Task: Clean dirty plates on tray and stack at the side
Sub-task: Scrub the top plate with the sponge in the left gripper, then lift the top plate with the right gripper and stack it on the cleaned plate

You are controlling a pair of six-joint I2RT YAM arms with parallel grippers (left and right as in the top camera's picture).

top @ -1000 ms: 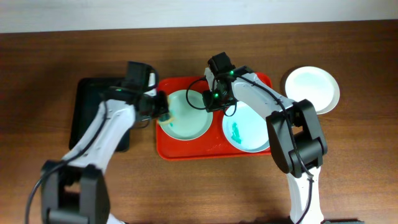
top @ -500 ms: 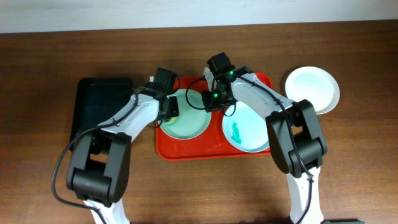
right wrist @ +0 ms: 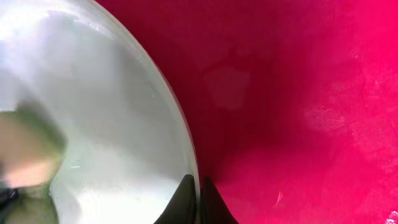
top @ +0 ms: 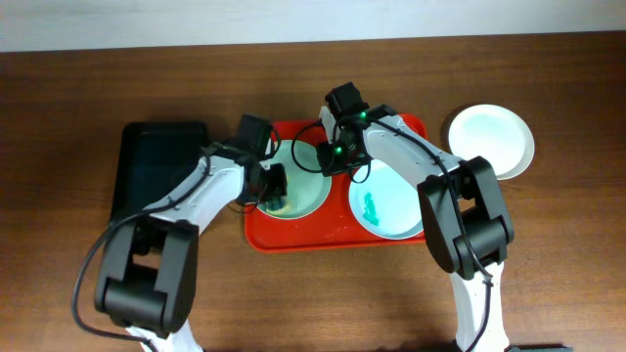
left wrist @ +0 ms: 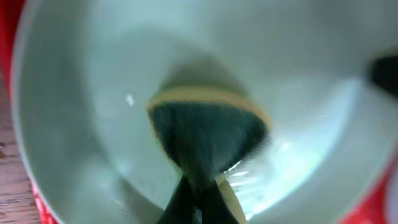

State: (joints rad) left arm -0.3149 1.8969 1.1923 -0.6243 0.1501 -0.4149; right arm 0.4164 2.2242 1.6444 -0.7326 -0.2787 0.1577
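Observation:
The red tray (top: 293, 238) holds two plates. The left plate (top: 305, 186) is pale mint. The right plate (top: 391, 210) has a teal smear (top: 371, 204). A third plate (top: 492, 140) lies on the table to the right of the tray. My left gripper (top: 277, 193) is shut on a dark sponge with a yellow edge (left wrist: 205, 130), pressed on the left plate (left wrist: 93, 93). My right gripper (top: 330, 159) is shut on that plate's right rim (right wrist: 186, 155), one finger inside and one over the tray (right wrist: 298, 93).
A black rectangular tray (top: 156, 171) lies on the wooden table left of the red tray. The back wall edge runs along the top of the overhead view.
My left gripper has moved the sponge from the left plate's left rim down to its lower left part. The right arm has not moved.

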